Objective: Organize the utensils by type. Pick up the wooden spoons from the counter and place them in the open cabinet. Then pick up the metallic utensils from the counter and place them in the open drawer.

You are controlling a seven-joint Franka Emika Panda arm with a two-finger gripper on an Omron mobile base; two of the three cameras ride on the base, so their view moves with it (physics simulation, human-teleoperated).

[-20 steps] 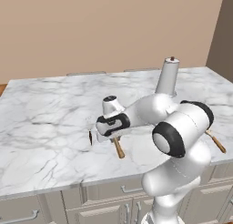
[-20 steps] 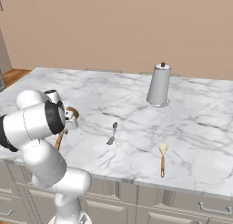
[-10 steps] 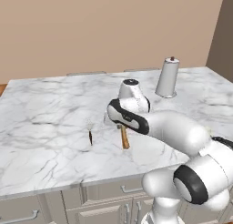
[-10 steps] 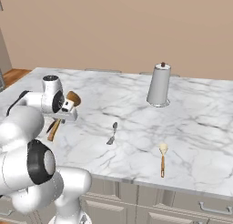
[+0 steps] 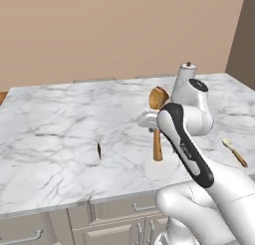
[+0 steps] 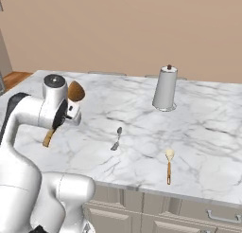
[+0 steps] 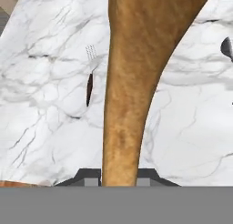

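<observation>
Glossy white rounded arm [image 5: 209,189] segments, bulbous shells. Dark black band along forearm link with faint pale lettering. Dark grey disc cap with small pale centre mark on wrist joint [image 6: 54,80]. Black collar rings at joints. Small white claw [image 6: 73,114] body, dark tips.

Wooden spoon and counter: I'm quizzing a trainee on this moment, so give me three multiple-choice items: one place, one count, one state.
1. The grey canister stands: A in a sink; B on the counter's far side; C on the floor.
2. Utensils lying on the counter: A one; B five; C three.
3. The wooden spoon is: A gripped and lifted; B lying flat; C snapped.

B: it stands upright near the far edge.
C: fork, silver spoon, small pale-bowled spoon.
A: the gripper clamps its handle above the marble.
</observation>
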